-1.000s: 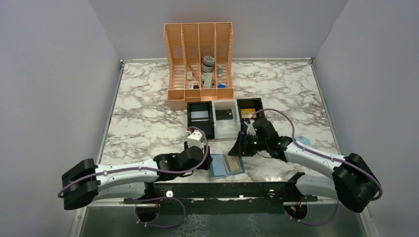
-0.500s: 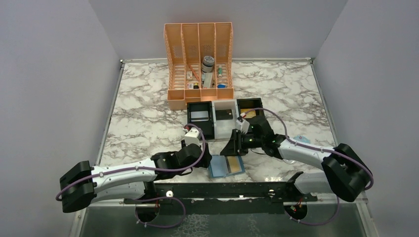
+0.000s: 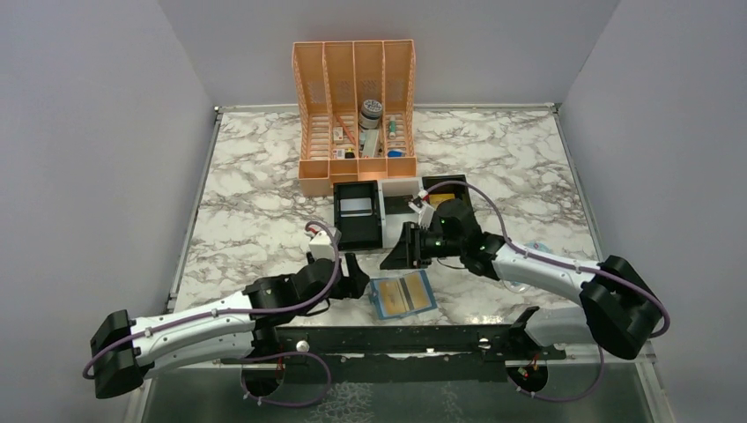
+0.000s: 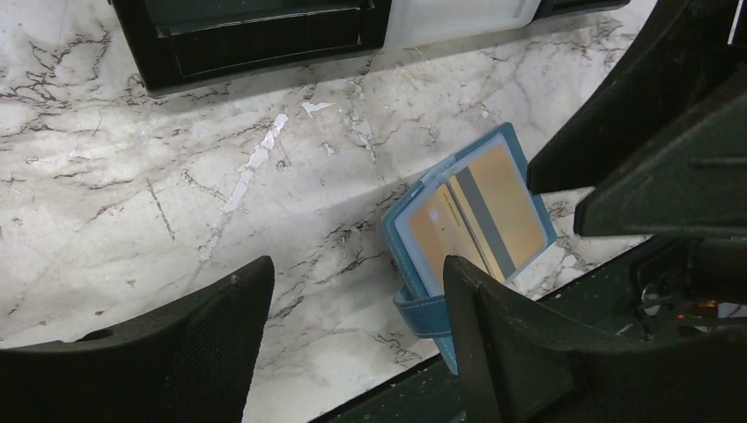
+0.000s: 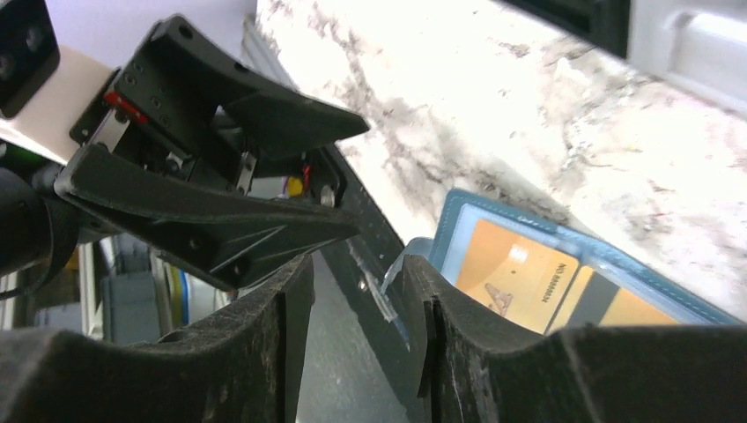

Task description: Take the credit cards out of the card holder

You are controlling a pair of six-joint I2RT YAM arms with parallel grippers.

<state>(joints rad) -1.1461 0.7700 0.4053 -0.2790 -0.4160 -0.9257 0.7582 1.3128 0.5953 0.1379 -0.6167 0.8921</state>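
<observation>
- Compared with a second ago, the left hand (image 3: 351,277) has drawn back toward the near-left, away from the left edge of the mid-blue bifold card holder (image 3: 403,296). Its jaws have spread and now stand wide, with nothing between them.
- The right hand (image 3: 394,257) has moved up and left in front of the black-and-white three-compartment tray (image 3: 337,218). It now hangs over the marble-patterned counter (image 3: 264,203), near the holder's far edge. Its jaws are only narrowly parted and hold nothing.
- The holder has turned a little. It lies open and flat near the counter's front edge, between the two hands and touching neither.
- The holder is a flat sleeve of two panels with pale-edged pockets. A small blue tab (image 4: 423,313) curls from one edge.
- Two thin, flat gold-tan credit cards (image 4: 498,196) sit in it, one per panel. A dark stripe shows on one.
- Both hands have matte black fingers (image 4: 207,339), and the left wrist view shows a finely textured inner face.
- One silver-white card (image 3: 357,208) lies in the tray's left black compartment.
- One orange slotted rack (image 3: 313,97) with four upright bays stands behind the tray.
</observation>
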